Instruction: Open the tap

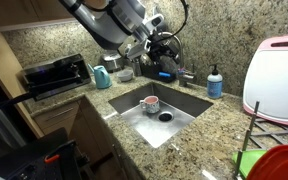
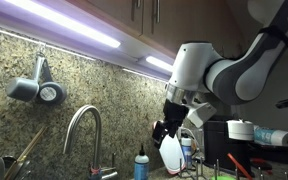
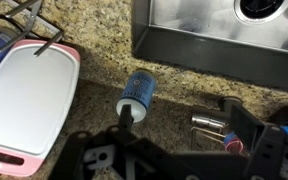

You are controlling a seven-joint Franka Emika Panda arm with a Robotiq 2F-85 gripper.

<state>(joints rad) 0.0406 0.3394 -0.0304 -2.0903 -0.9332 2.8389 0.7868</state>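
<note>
- Tap (image 2: 83, 109): the tall chrome gooseneck stands at the back of the sink. I see it clearly in an exterior view, with the arch high against the speckled granite wall. I can't make out its lever there.
- Gripper (image 2: 167, 132): it hangs off the white arm to the side of the tap, apart from the spout and not touching it. In the overhead exterior view, the gripper (image 1: 164, 48) sits over the back rim of the sink (image 1: 189, 103) and hides part of the tap area from me.
- Pincer state, from the wrist view: the dark fingers (image 3: 125, 113) are spread wide with nothing held between them.
- Wrist view: a short shiny chrome piece (image 3: 209, 123) lies on the granite between the spread fingers, nearer the right-hand one. I can't tell whether it belongs to the tap.
- Soap bottle (image 3: 137, 92): its white top is just beside one fingertip in the wrist view. I can't tell whether they touch. The bottle (image 1: 215, 82) also stands on the counter behind the sink, and it shows low beside the tap (image 2: 141, 165) in an exterior view.
- Cutting board (image 3: 29, 100): white with a pink rim. It appears at the edge of the wrist view and propped upright (image 1: 274, 72) in an exterior view.
- In the sink basin there is a small cup (image 1: 150, 103) with the drain (image 1: 165, 116) close beside it.
- Counter: a black toaster (image 1: 54, 72) sits well away from the gripper, with a teal pot with a spout (image 1: 102, 76) between it and the sink.
</note>
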